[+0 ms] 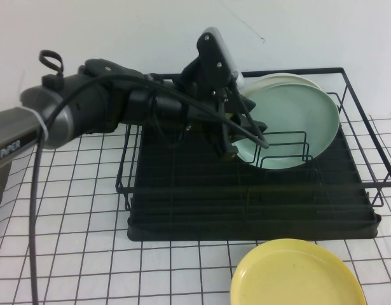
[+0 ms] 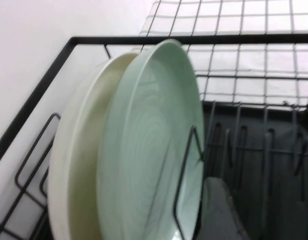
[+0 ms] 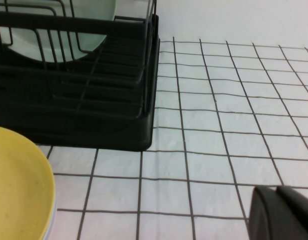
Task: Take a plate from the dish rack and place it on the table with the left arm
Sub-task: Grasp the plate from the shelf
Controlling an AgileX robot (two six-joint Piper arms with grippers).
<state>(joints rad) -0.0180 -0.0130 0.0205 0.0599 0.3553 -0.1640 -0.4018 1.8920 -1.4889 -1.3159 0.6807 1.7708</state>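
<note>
Plate [image 1: 297, 124]: large, round, pale mint green, raised rim, faint concentric rings on the face (rings clearest in left wrist view [image 2: 154, 145]). Standing on edge in the rack [image 1: 246, 197], far right part, leaning back against a cream plate [image 1: 278, 79] directly behind it. Face turned toward the front of the rack; lower edge down among the wire dividers.

Left gripper reaching over the rack from the left, at the plate's left rim. Black fingers [image 1: 230, 152] look spread, one low in front of the plate's face; contact with the rim not discernible. Jaws apart as far as the high view shows.

Hidden or cut off: plate's left edge behind the gripper; bottom edge behind dividers; cream plate mostly covered. Yellow plate [image 1: 297, 273] on the table [image 1: 68, 254] in front of the rack, cropped at the frame edge.

Right gripper [image 3: 281, 212]: only a dark corner visible low over the table right of the rack; jaws shut.
</note>
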